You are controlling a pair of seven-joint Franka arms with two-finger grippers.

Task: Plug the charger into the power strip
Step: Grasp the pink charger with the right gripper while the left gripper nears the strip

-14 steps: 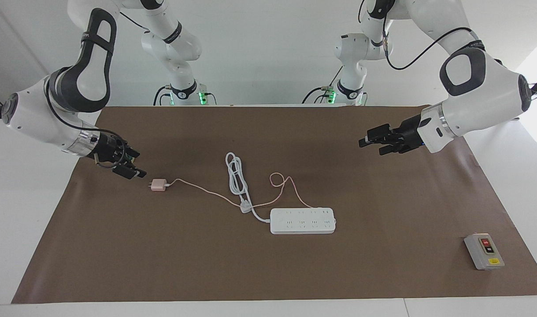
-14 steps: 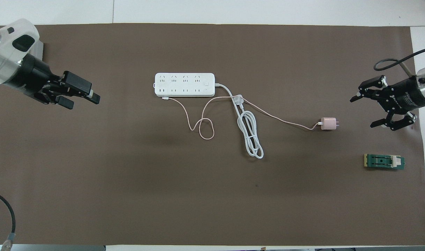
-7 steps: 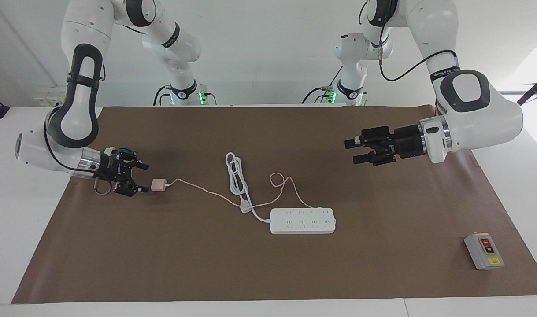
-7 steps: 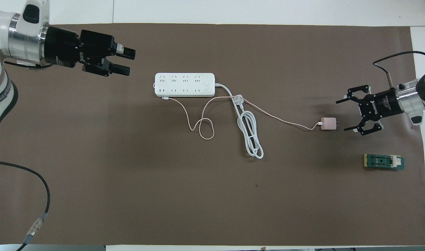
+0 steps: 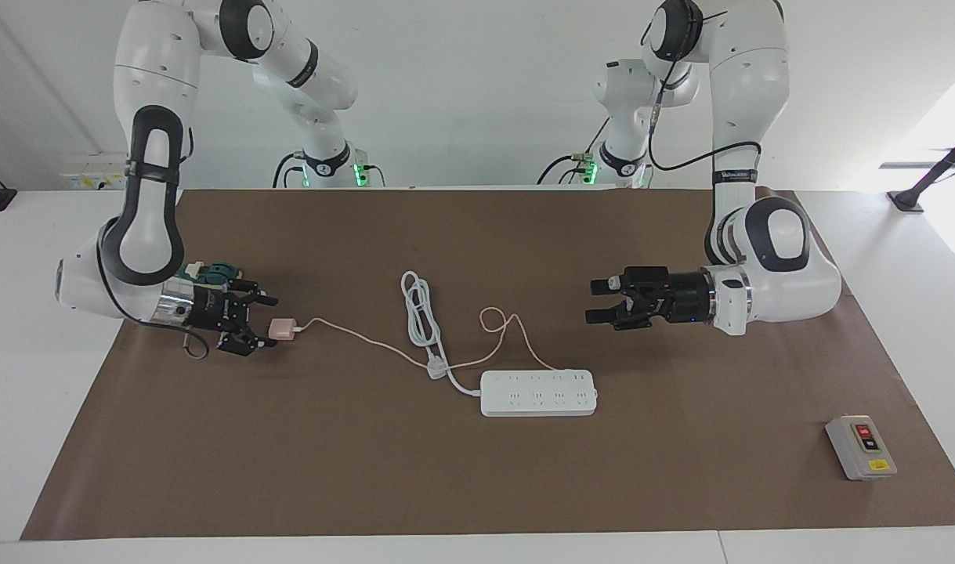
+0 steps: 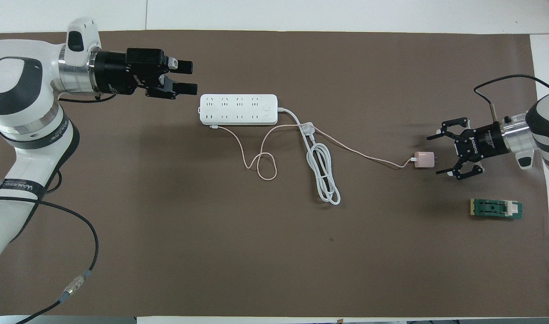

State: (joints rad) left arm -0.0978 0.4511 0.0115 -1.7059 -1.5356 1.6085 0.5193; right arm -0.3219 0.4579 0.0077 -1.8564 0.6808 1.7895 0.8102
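The pale-pink charger (image 5: 283, 330) (image 6: 424, 159) lies on the brown mat toward the right arm's end, and its thin pink cable (image 6: 260, 162) runs in a loop to the power strip. The white power strip (image 5: 538, 392) (image 6: 238, 109) lies flat mid-table. My right gripper (image 5: 267, 322) (image 6: 434, 155) is open, low at the charger's prong end, with one finger on either side of that end. My left gripper (image 5: 593, 301) (image 6: 189, 78) is open and empty, in the air beside the strip's end toward the left arm's side.
A thick white cord coil (image 5: 421, 309) (image 6: 324, 177) with a three-pin plug (image 6: 307, 129) lies between strip and charger. A grey box with red and black buttons (image 5: 861, 446) sits at the left arm's end. A small green part (image 6: 496, 209) lies near the right gripper.
My right gripper came down and moved in to the charger's prong end, staying open. My left gripper swung in toward the power strip's end. Charger and strip have not moved.
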